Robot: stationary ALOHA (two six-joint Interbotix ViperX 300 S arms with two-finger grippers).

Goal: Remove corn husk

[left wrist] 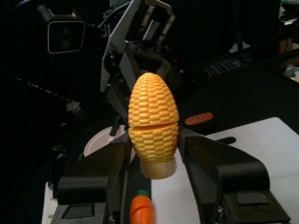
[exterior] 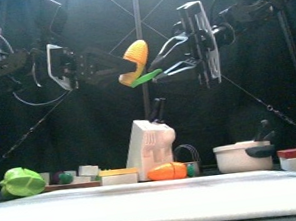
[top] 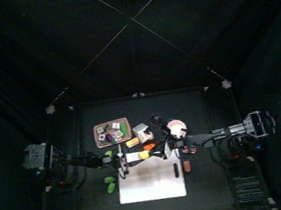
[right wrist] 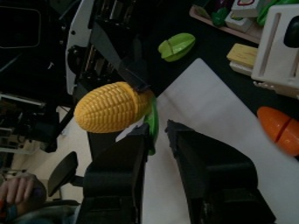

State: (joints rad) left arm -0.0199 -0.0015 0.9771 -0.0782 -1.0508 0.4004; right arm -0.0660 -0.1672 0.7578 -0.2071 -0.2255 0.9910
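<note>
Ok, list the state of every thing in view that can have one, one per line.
corn: held in the air above the table, mostly bare yellow
husk piece: green, at the corn's lower end
left gripper: shut on the corn's base
right gripper: closing on the husk piece
loose husk: lying on the table
pot: open

Open air around raised corn (exterior: 134, 54)

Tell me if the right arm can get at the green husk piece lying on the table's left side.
Probably not yet: the right claw is closing on a green husk strip at the corn, and the husk piece lies far left.
</note>
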